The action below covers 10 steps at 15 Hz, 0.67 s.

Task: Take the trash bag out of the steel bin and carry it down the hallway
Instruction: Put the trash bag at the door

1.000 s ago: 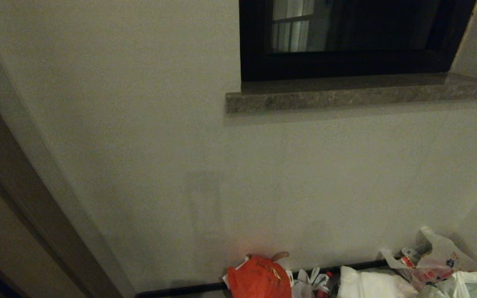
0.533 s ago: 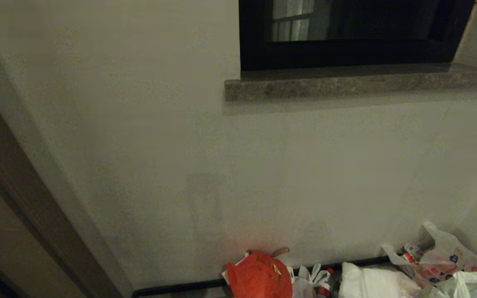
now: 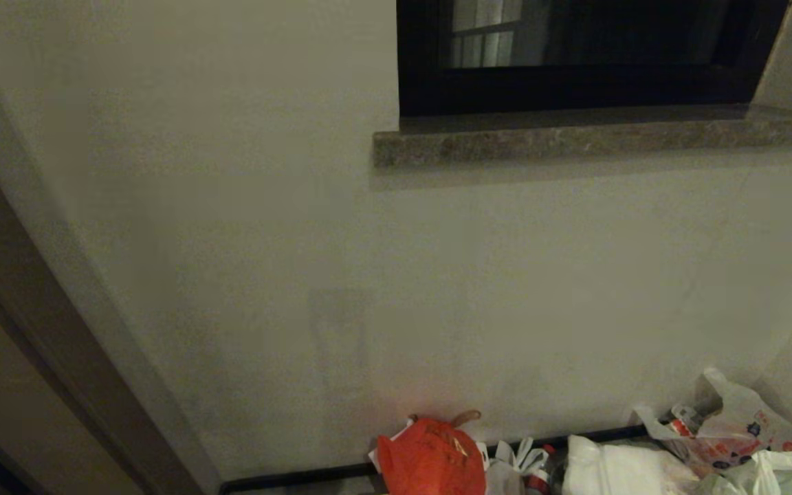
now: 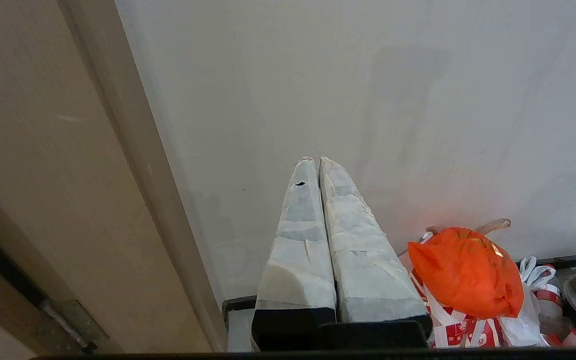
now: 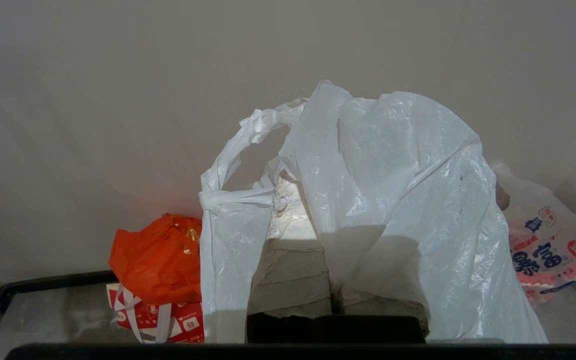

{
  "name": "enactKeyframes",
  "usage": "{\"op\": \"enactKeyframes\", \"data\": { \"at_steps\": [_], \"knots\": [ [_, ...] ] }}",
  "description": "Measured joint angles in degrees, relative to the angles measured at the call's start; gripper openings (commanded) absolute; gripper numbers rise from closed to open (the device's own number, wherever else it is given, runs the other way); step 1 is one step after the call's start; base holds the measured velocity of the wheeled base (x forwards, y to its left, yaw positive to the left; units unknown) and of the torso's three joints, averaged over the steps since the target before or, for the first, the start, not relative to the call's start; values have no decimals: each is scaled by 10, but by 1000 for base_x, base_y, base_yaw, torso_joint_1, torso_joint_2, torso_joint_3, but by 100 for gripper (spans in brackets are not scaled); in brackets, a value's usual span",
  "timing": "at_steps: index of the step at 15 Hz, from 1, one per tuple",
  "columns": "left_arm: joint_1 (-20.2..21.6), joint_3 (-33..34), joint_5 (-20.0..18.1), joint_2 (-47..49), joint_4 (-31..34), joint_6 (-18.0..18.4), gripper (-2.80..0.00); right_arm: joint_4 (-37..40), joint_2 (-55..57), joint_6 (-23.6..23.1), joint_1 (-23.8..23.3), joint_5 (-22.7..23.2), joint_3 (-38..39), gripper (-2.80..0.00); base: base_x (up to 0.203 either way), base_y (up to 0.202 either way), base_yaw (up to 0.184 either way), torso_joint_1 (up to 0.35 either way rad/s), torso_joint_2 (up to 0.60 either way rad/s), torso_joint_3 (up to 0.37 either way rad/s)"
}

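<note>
The trash bag (image 5: 393, 200), thin translucent white plastic, hangs draped over my right gripper (image 5: 295, 200), which is shut on it near its knotted handles. The bag covers part of the taped fingers (image 5: 288, 270). A pale bag edge at the bottom right corner of the head view (image 3: 781, 471) may be the same bag. My left gripper (image 4: 318, 161) is shut and empty, pointing at the off-white wall beside a door frame. The steel bin is out of view. Neither arm shows in the head view.
An orange-red bag (image 3: 430, 457) lies against the dark baseboard (image 3: 300, 478), with a red-and-white bag under it. A white bag with red and blue print (image 5: 548, 250) leans in the right corner. A stone window sill (image 3: 575, 141) juts out above. A wooden door frame (image 3: 45, 330) stands on the left.
The whole head picture has shifted: the window sill now sits a little higher in it, so the camera has moved. The bags on the floor have not moved.
</note>
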State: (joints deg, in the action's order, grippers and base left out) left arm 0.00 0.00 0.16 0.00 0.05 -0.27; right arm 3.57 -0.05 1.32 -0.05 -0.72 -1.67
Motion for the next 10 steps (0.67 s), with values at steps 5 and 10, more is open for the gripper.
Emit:
{"op": "enactKeyframes", "data": {
  "at_steps": [5, 10],
  "knots": [
    [0, 0, 0, 0, 0, 0, -280, 0, 0, 0, 0, 0, 0, -280, 0, 0, 0, 0, 0, 0],
    [0, 0, 0, 0, 0, 0, -280, 0, 0, 0, 0, 0, 0, -280, 0, 0, 0, 0, 0, 0]
  ]
}}
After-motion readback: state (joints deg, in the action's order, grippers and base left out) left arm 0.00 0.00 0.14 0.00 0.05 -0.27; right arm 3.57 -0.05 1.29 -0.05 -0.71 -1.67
